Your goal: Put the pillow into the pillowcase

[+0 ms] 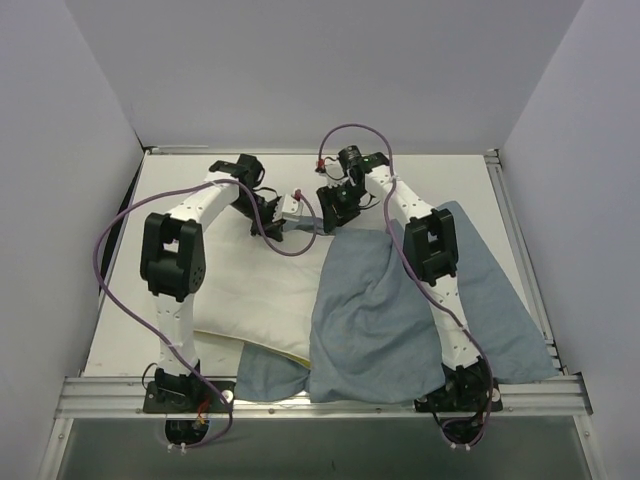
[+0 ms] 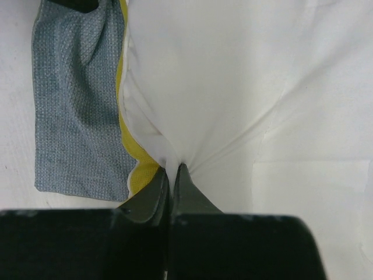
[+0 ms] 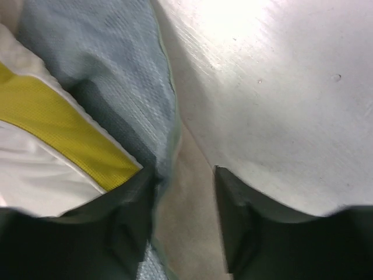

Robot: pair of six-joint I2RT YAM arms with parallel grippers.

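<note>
Step in hand: feeding the pillow point(image 1: 250, 290) into the pillowcase point(image 1: 390, 310), roughly half done by my read. Pillow lies left of centre on the worktop point(image 1: 455, 180), and its right part is covered by the grey-blue case, which spreads to the near right corner. A flap of case also shows under the pillow's near edge, so that end is likely inside, but I can't confirm it. Both arms reach to the far middle of the worktop, at the pillow's far edge. Left end effector point(image 2: 173, 169): fingers pressed together, pinching a fold of white pillow cloth right beside the yellow piping, with creases radiating from the pinch. Right end effector point(image 3: 183, 172): fingers apart at moderate width, nothing clamped. Its left finger sits against the case hem next to the yellow edge, and its right finger is over bare worktop. Next move probably calls for the right end effector to close on that hem and draw the case mouth toward the left edge over the pillow, while the left holds or pushes the pillow in. Risk: grabbing only one layer of the hem.
</note>
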